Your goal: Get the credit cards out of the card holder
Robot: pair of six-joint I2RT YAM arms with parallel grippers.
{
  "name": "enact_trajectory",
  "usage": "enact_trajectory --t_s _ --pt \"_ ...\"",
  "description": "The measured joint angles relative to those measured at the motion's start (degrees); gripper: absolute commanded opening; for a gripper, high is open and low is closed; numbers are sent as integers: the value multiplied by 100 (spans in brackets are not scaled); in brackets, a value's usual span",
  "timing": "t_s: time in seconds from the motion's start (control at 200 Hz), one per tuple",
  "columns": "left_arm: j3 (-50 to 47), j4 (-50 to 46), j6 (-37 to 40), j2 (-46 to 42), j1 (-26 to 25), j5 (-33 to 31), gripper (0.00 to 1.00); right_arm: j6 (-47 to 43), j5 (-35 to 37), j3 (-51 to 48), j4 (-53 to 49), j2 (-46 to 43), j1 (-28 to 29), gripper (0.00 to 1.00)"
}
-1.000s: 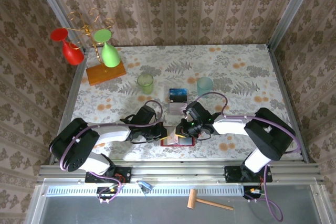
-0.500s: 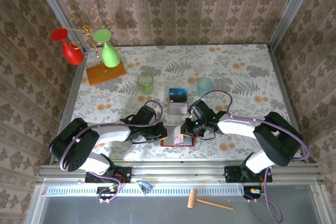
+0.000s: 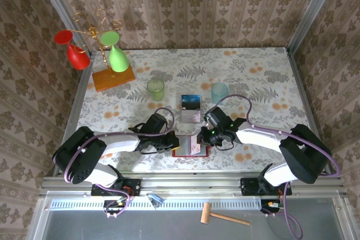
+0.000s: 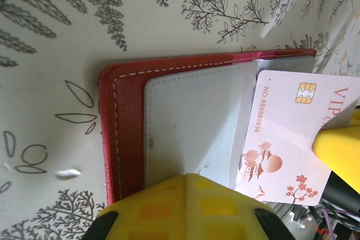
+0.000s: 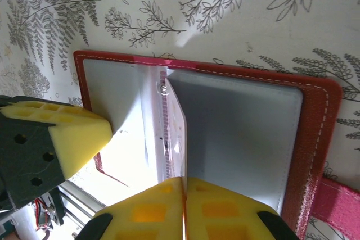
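Note:
The red card holder [image 3: 184, 151] lies open near the table's front edge, grey inner pockets [image 4: 191, 122] up. My left gripper [image 3: 174, 142] is shut, its yellow fingertips [image 4: 188, 181] pressed onto the left pocket. My right gripper [image 3: 201, 139] is shut on a pale pink-white credit card [image 4: 287, 139]. That card stands on edge [image 5: 179, 139] over the holder's fold, partly out of its clear sleeve. A dark blue credit card [image 3: 191, 102] lies flat on the table beyond the holder, with a pale card-like piece [image 3: 192, 116] just in front of it.
A green cup [image 3: 156, 89] and a pale blue cup [image 3: 220, 90] stand behind the cards. An orange base block [image 3: 113, 77] with a wire rack of red and green glasses sits at the back left. A small wooden hammer [image 3: 222, 216] lies below the front rail.
My right gripper has moved to the right with the pink-white card, drawing it further out of the holder. The left gripper has stayed on the left pocket.

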Motion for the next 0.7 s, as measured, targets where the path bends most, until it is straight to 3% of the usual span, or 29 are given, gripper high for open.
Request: enact_trajectory --t_s 0.7 --pt "-44 107 -2 0 0 4 4 52 153 247 -313 -2 258 11"
